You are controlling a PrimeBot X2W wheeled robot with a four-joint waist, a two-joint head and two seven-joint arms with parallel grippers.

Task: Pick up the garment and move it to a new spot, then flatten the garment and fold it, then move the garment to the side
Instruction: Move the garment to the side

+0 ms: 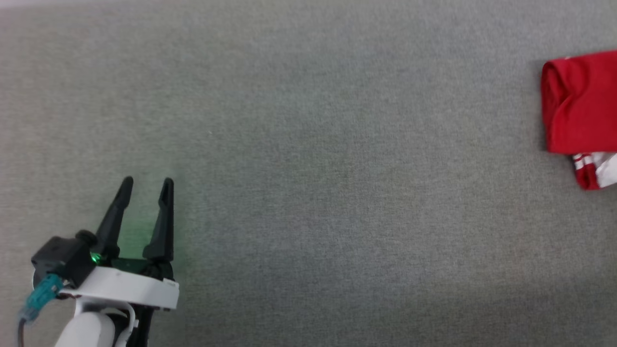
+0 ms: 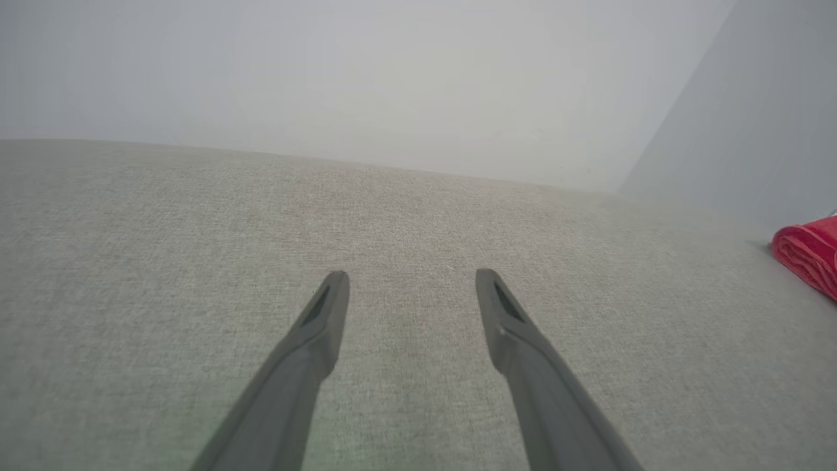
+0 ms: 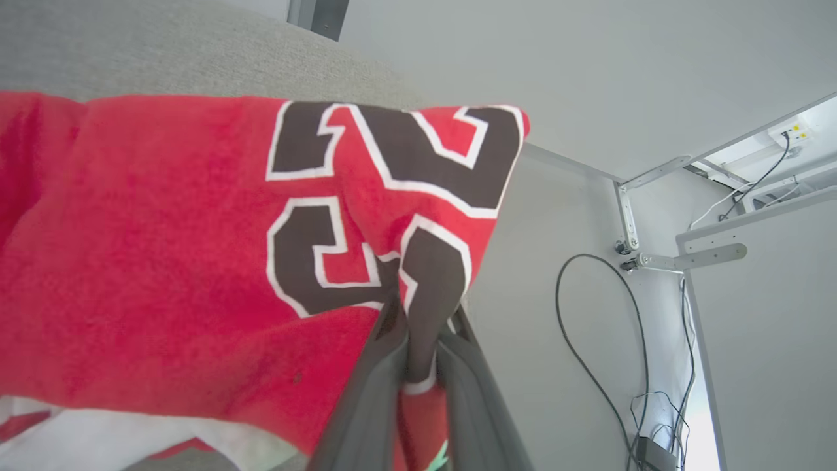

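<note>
At seven o'clock in the head view, the left gripper (image 1: 147, 182) hangs wide open and empty over the grey cloth surface (image 1: 308, 144), apparently parked clear of the work. At three o'clock, at the frame's edge, sits the folded red garment (image 1: 578, 101). The right gripper (image 3: 424, 327) is pinched tight on the garment's numbered corner, probably to shift it aside.

Open grey table (image 1: 308, 144) runs wide from the left gripper (image 1: 147, 180) to the garment (image 1: 578, 101), bunched at the far right; a pale wall (image 2: 392, 78) closes the far side.
</note>
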